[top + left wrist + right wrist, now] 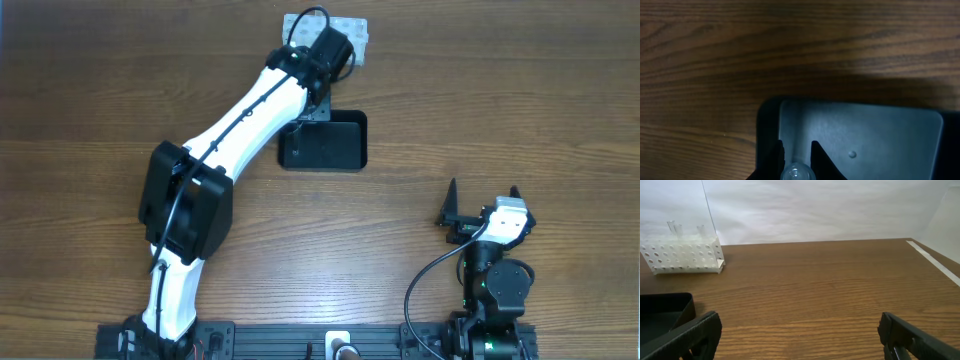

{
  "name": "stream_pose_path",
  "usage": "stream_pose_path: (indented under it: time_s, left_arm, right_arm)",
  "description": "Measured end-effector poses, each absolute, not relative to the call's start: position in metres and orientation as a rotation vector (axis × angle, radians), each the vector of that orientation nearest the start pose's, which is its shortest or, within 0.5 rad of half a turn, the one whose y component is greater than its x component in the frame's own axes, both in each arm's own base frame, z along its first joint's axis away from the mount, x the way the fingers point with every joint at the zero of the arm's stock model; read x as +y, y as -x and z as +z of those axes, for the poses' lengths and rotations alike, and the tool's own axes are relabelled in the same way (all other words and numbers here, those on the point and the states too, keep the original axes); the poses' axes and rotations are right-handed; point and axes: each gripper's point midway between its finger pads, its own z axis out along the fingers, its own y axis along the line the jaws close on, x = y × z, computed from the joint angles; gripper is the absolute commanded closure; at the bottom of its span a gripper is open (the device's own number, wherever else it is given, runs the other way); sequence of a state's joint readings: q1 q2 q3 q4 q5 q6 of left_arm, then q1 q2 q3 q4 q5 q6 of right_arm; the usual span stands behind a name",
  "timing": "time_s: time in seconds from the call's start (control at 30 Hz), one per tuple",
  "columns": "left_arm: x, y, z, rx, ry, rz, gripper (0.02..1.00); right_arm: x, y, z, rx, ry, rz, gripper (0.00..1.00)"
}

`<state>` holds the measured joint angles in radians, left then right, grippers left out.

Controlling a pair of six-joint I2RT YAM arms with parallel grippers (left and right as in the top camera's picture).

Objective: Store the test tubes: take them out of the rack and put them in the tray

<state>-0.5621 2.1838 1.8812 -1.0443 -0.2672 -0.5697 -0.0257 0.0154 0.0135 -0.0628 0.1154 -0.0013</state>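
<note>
Black tray (880, 135) corner beneath gripped tube (797, 174)

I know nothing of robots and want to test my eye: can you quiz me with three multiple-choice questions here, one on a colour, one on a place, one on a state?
1. What colour is the rack? A white B black C red
2. What is the left gripper over? A the rack B the tray C a sink
3. How is the right gripper? A open, empty B shut on a tube C shut, empty
Answers: 1 A, it shows white in the right wrist view; 2 B, its wrist view shows the tray beneath the test tube it holds; 3 A, its fingers stand wide apart.
</note>
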Motion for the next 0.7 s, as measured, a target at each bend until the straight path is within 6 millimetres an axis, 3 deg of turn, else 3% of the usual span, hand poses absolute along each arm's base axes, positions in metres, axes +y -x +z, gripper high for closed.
stream_pose_path:
  time_s: [0.2, 0.33, 0.5, 0.7]
  left_arm:
    - [-0.215, -0.432, 0.077, 2.802, 0.066, 0.136, 0.976]
    - [-0.215, -0.434, 0.063, 2.82, 0.064, 0.15, 0.978]
    - [-0.206, -0.44, 0.047, 2.838, 0.096, 0.163, 0.978]
    - [-0.199, -0.443, 0.043, 2.849, 0.122, 0.16, 0.941]
  right_arm:
    - [-0.026, -0.245, 0.161, 1.633, -0.108, -0.115, 0.009]
    - [-0.026, -0.245, 0.161, 1.633, -0.108, -0.115, 0.009]
    - [-0.026, -0.245, 0.161, 1.633, -0.108, -0.115, 0.009]
    - [-0.026, -0.245, 0.161, 1.633, -0.109, -0.115, 0.009]
